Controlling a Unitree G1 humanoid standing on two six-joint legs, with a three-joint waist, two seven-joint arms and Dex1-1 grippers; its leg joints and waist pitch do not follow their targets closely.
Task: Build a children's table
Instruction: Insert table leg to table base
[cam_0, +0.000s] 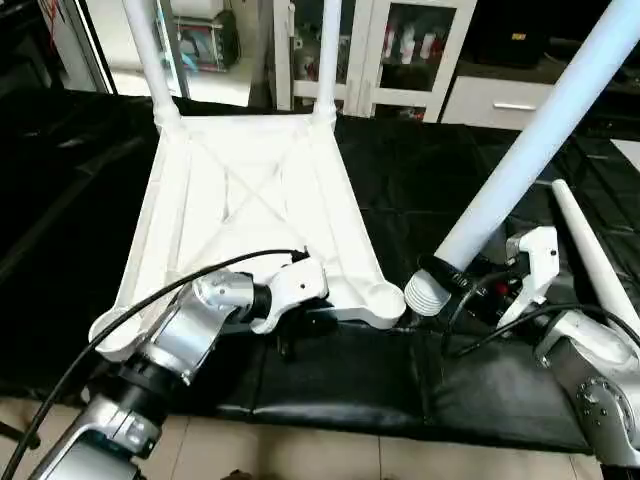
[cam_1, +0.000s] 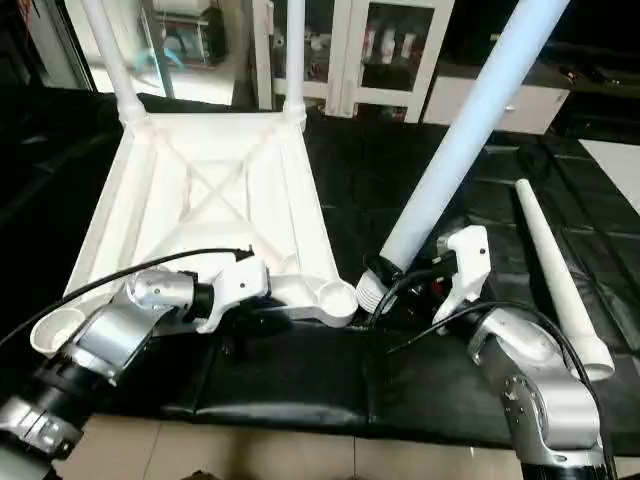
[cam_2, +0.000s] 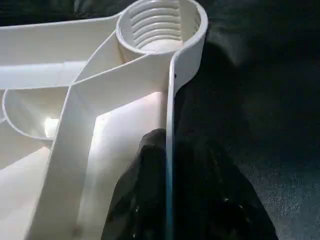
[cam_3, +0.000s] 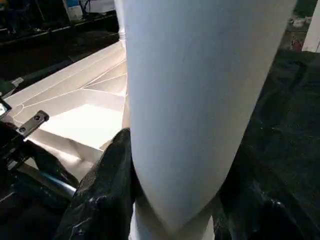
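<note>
The white tabletop (cam_0: 250, 200) lies underside up on a black mat, its X-braced ribs showing. Two white legs (cam_0: 150, 50) (cam_0: 328, 50) stand in its far corner sockets. My left gripper (cam_0: 300, 325) is shut on the tabletop's near rim, one finger (cam_2: 145, 190) inside the wall and one outside. My right gripper (cam_0: 470, 290) is shut on a third leg (cam_0: 540, 130), which tilts up to the right. Its threaded end (cam_0: 430, 293) hangs just right of the near-right socket (cam_0: 385, 297), apart from it. A fourth leg (cam_1: 555, 275) lies loose on the mat at the right.
The black mat (cam_0: 350, 380) ends close to me, with tiled floor (cam_0: 300, 450) below its front edge. A white cabinet with glass doors (cam_0: 400, 50) stands behind the tabletop. The near-left socket (cam_1: 55, 330) sits beside my left forearm.
</note>
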